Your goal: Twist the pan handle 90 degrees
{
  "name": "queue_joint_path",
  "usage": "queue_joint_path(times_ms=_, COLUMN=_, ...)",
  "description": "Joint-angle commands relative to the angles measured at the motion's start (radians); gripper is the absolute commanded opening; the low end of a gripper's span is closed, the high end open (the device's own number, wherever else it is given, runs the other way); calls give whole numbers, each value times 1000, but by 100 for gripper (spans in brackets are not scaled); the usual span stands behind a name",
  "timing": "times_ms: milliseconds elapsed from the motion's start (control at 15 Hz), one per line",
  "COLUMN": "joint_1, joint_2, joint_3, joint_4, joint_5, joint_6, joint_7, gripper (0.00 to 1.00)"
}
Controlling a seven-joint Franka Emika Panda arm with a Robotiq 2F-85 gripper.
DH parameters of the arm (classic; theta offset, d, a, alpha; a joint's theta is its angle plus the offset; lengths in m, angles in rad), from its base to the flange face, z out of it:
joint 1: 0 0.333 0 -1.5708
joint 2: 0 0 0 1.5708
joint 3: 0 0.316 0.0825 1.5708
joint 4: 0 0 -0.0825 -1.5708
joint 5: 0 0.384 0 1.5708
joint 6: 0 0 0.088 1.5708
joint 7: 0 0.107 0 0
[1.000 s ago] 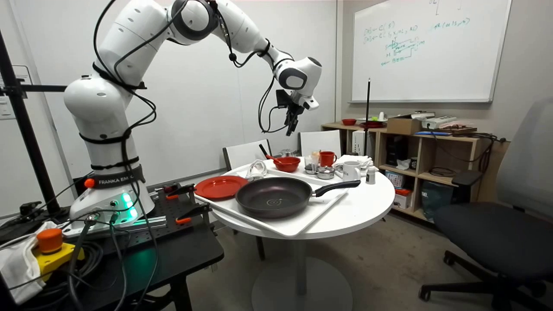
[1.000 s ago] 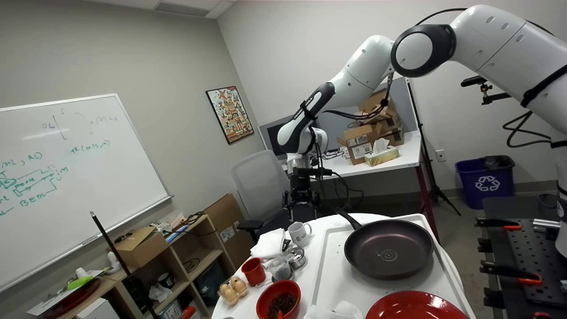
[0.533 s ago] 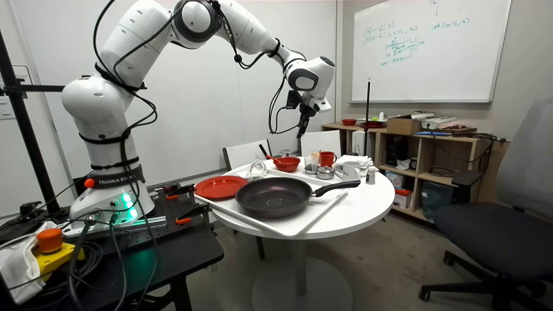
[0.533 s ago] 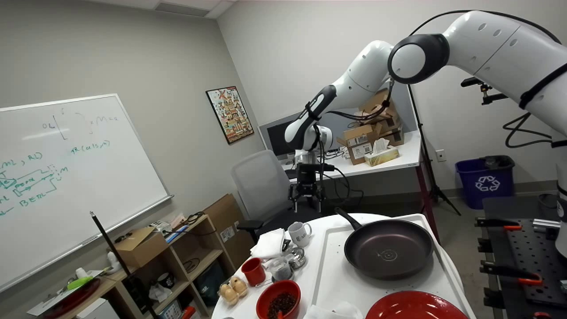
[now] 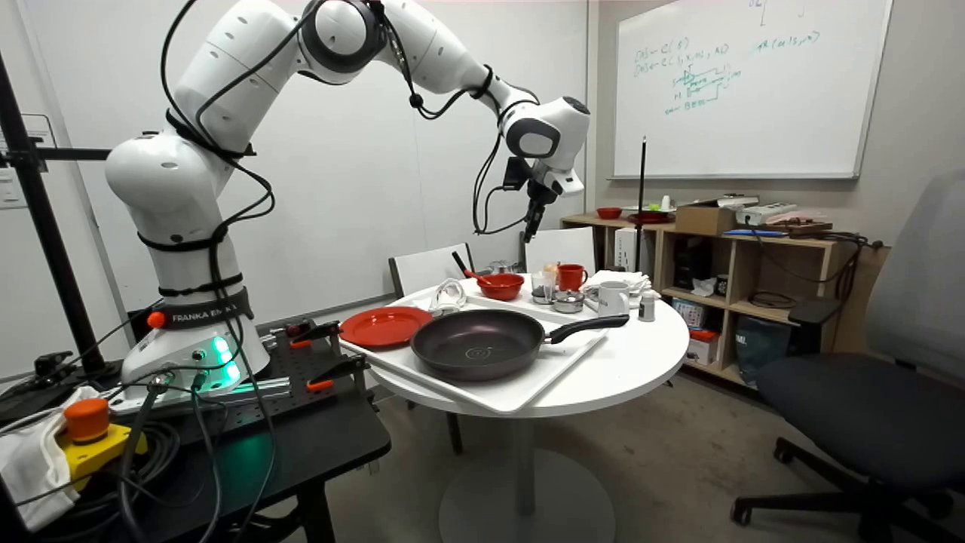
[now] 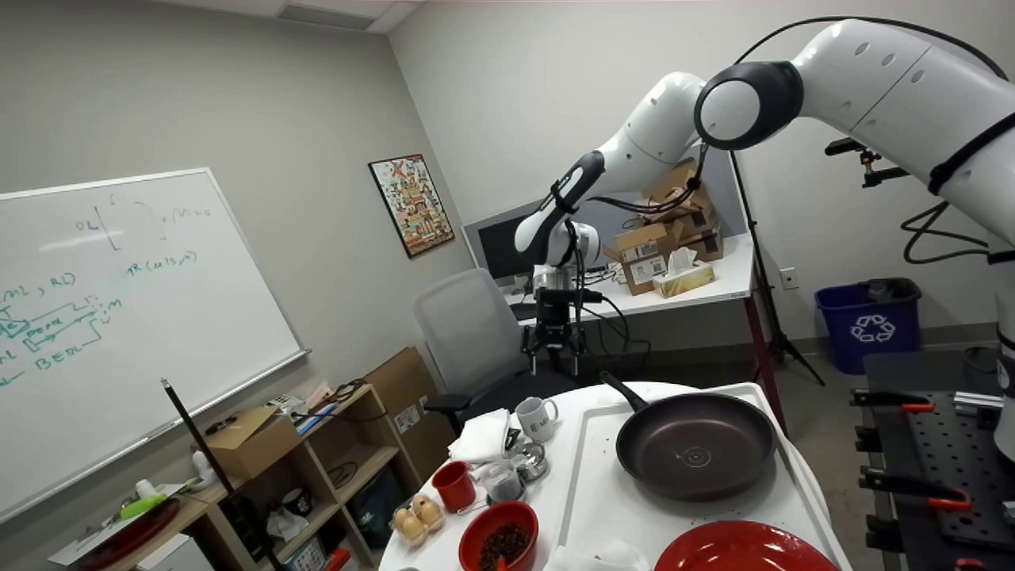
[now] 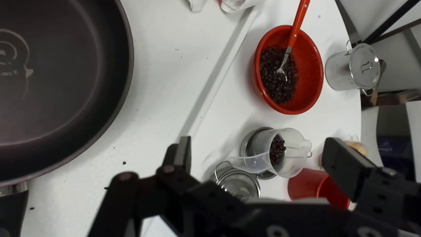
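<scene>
the wide, shallow, round black frying pan point(image 5: 479, 345) sat on the white rectangular tray point(image 6: 591, 484), close to one corner, and its long, thin dark handle point(image 5: 588, 326) stuck out over the tray's edge, sloping up toward the rim of the round white table point(image 5: 633, 369); the black two-finger gripper point(image 6: 555, 366) hung well above the table, its fingers point(image 7: 343, 168) spread wide and holding nothing; in the wrist view the handle showed only at the lower left, outside the spread, while a glossy red round bowl point(image 7: 309, 75) and a clear plastic measuring cup point(image 7: 292, 161) sat below, past the tray's edge; the step in hand seemed to be the approach, with no contact made and the quarter turn yet to begin; the next move probably called for bringing the gripper across the tray's edge, lowering it over the handle and turning it until the fingers straddled the bar; after that, a level swing with a firm hold would likely pivot the frying pan on the tray, with care for the white ceramic-looking mug point(image 6: 537, 418) near the handle.
</scene>
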Motion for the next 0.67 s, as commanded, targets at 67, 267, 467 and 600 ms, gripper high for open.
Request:
queue_joint_path(times_ms=67, joint_1=28, joint_2=30, joint_3=-29, joint_4=46, joint_5=-6, joint_6=23, joint_7=48, gripper=100)
queue_joint_path(times_ms=267, joint_1=47, joint_2=75, joint_3=-60, joint_4=101, joint_5=-33, joint_6=76, joint_7=128, gripper=100)
queue_joint_path(times_ms=467, joint_1=57, joint_2=126, joint_3=-92, joint_4=162, joint_5=-74, joint_6=116, joint_7=214, gripper=100)
queue_joint_path(times_ms=600, joint_1=62, joint_2=163, joint_3=-116, joint_4=206, joint_5=-111, joint_6=127, joint_7=273, gripper=100)
